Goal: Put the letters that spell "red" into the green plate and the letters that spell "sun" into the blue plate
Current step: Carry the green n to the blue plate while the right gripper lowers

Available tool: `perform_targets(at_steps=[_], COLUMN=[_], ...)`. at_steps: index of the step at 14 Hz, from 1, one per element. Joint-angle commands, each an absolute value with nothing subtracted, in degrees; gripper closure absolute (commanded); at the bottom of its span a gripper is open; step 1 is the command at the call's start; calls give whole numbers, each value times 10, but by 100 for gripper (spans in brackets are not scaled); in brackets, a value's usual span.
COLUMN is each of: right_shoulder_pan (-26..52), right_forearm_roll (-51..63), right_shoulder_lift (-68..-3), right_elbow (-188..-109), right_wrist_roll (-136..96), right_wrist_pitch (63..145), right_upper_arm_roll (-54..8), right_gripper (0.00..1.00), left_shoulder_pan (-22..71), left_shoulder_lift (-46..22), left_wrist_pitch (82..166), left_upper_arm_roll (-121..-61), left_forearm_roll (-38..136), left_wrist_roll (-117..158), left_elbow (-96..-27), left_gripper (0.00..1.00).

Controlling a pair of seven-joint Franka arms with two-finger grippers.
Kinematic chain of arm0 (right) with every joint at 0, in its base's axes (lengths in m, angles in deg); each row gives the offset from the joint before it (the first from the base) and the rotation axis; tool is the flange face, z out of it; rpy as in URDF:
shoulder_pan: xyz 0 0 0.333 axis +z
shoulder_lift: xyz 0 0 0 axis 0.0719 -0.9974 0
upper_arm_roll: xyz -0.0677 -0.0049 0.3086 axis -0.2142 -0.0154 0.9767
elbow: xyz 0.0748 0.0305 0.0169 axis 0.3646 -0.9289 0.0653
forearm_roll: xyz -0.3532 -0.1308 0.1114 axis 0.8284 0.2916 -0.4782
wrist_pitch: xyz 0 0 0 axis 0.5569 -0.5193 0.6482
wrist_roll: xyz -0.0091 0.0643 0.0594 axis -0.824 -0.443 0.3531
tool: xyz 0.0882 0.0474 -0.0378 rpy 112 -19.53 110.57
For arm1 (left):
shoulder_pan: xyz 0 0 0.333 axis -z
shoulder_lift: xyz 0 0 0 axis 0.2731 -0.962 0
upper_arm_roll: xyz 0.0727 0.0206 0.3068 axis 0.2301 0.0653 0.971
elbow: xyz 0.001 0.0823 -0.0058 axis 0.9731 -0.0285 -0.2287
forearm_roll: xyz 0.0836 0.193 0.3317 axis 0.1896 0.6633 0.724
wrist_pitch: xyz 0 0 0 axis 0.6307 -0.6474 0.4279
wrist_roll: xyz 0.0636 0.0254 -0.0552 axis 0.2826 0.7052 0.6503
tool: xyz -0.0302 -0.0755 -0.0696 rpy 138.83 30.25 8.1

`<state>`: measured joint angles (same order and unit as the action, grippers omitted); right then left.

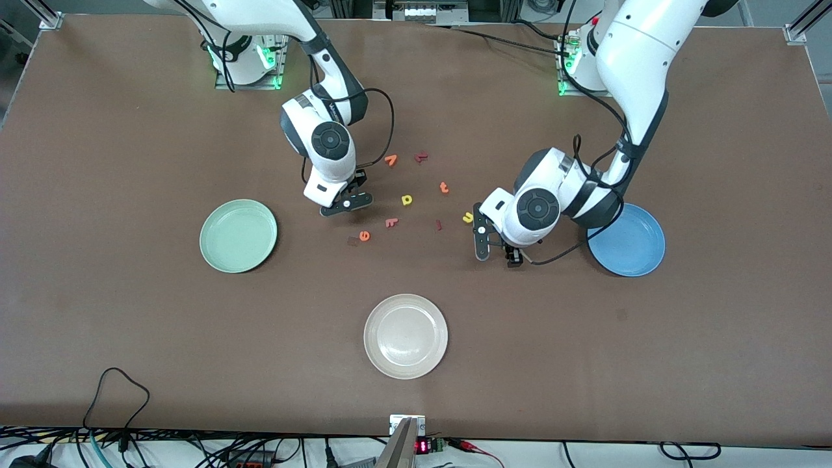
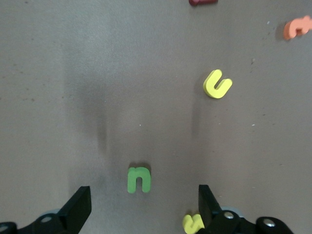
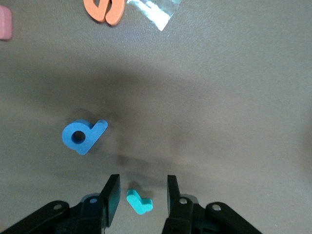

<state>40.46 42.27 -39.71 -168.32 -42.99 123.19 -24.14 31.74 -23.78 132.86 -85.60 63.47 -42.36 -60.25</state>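
Observation:
My right gripper [image 1: 345, 204] [image 3: 143, 188] hangs low over the table near the green plate [image 1: 238, 235]. Its fingers are open, one on each side of the teal "r" [image 3: 140, 201], with a gap on both sides. The blue "d" [image 3: 83, 136] lies close by and the orange "e" [image 3: 104, 9] [image 1: 364, 236] a little farther off. My left gripper [image 1: 497, 250] [image 2: 145, 196] is wide open beside the blue plate [image 1: 627, 240], with the green "n" [image 2: 139, 179] between its fingers. One finger half hides the yellow "s" [image 2: 193, 223]. The yellow "u" [image 2: 218, 84] [image 1: 468, 217] lies apart.
A cream plate [image 1: 405, 335] sits nearest the front camera. Between the arms lie a yellow p-shaped letter [image 1: 407, 199], an orange "t" [image 1: 444, 188], another orange letter [image 1: 390, 159] and dark red letters [image 1: 421, 156] [image 1: 391, 222]. A scrap of clear tape [image 3: 153, 12] lies by the "e".

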Motion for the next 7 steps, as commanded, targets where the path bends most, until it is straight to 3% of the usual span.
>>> perform_targets(at_steps=[1,3,7], right_shoulder_pan=[412,412,411], right_forearm_roll=[424,424,423], right_shoulder_lift=[-392,-385,-360], right_elbow=[-1699,-1711,-1729], right_wrist_roll=[-441,-441,-442], right_wrist_pitch=[1242,1242,1238], right_upper_arm_roll=[-245,-245,-241], right_gripper=[53,53,53], left_shoulder_pan=[314,309,311], left_shoulder_lift=[-240,-240,-252], left_wrist_pitch=[1357,1383,1411], left_upper_arm_roll=[-851,-850,-850], left_forearm_roll=[646,667,668], left_wrist_roll=[-455,-455,-453], left_elbow=[-615,-625,-636], left_gripper=[32,40,40])
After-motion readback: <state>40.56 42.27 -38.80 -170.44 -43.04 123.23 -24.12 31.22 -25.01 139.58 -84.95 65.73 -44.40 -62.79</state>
